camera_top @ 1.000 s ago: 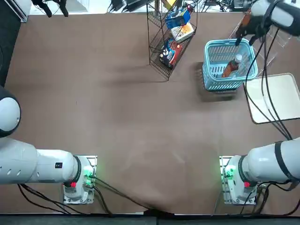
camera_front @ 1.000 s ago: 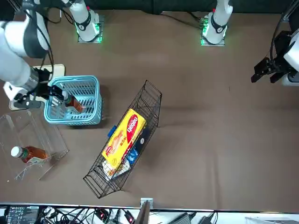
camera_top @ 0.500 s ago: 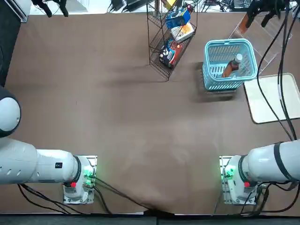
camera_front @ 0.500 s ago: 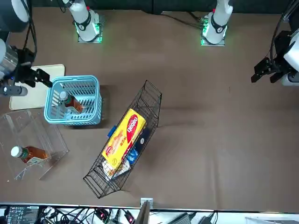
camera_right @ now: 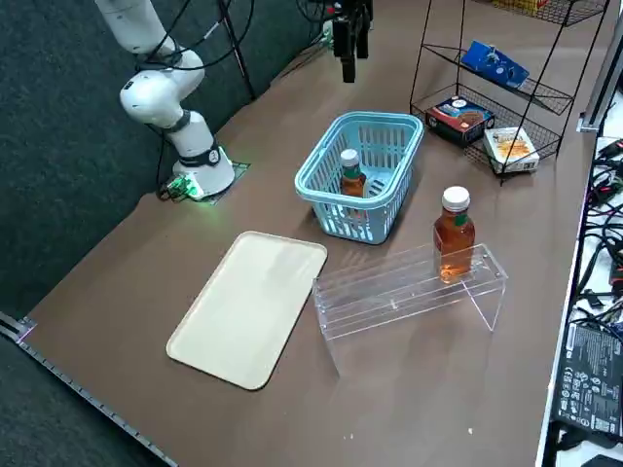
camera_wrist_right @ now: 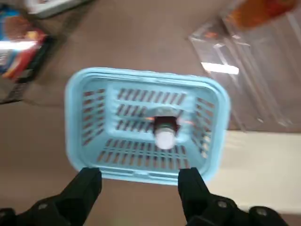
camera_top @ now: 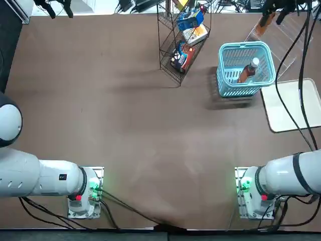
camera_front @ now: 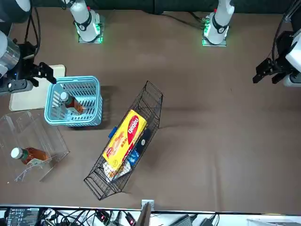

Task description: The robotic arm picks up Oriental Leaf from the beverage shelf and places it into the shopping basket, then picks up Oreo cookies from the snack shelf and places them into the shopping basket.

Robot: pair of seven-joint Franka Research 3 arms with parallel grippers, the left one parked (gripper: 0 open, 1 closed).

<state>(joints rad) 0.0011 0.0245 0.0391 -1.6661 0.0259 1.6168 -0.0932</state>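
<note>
My right gripper (camera_wrist_right: 141, 188) hangs open and empty high above the light blue shopping basket (camera_wrist_right: 75, 117), at the near rim. It also shows as the right gripper (camera_top: 277, 7), (camera_front: 45, 75), (camera_right: 348, 53). An Oriental Leaf bottle (camera_top: 247, 72) (camera_front: 70, 102) (camera_right: 351, 175) (camera_wrist_right: 164, 133) leans inside the basket (camera_top: 223, 50) (camera_right: 321, 199). A second amber bottle (camera_front: 28, 154) (camera_right: 453, 233) stands on the clear beverage shelf (camera_right: 389, 292) (camera_front: 44, 136). The bright blue Oreo cookies packet (camera_top: 189, 20) (camera_right: 494, 63) lies on an upper tier of the black wire snack shelf (camera_top: 168, 50) (camera_front: 150, 101) (camera_right: 428, 49).
A flat white tray (camera_top: 293, 105) (camera_right: 248, 306) lies beside the basket on the robot's side. The snack shelf also holds a yellow-red packet (camera_front: 124, 136), a dark blue-and-red packet (camera_right: 460, 112) and a white-and-orange box (camera_right: 510, 146). Cables trail from the right arm over the tray.
My right gripper has let go of the bottle in the basket, opened, and risen up and away from the basket. The bottle stays leaning in the basket.
</note>
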